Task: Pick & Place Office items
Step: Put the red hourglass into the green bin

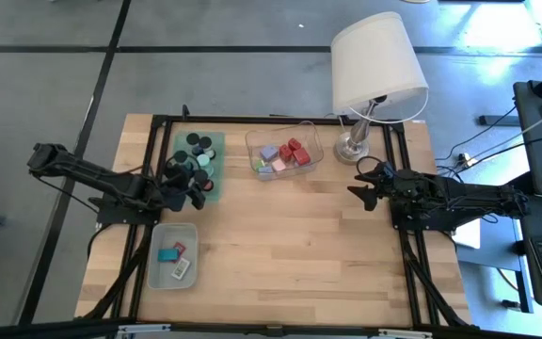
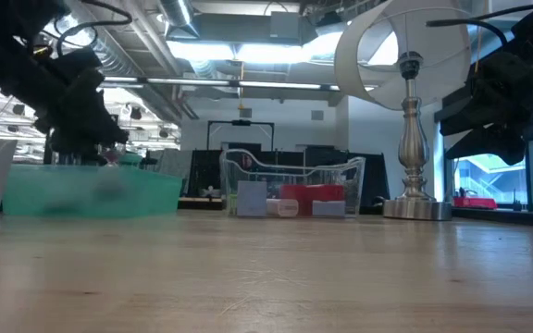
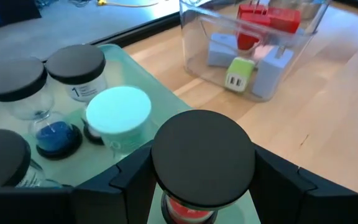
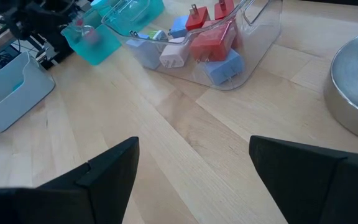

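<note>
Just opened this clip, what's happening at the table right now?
The left gripper is closed around a small black-capped jar over the green tray, where other capped jars sit. The right gripper waits open near the lamp, holding nothing. Coloured plug blocks lie in the clear bin, and a few flat pieces in the grey tray.

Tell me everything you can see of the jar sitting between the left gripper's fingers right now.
The jar is small and clear, with a flat round black lid and something red inside. It stands upright at the near edge of the green tray, beside other black-lidded jars and one with a pale teal lid. The left gripper has a dark finger on each side, closed against it. Its base is partly hidden.
</note>
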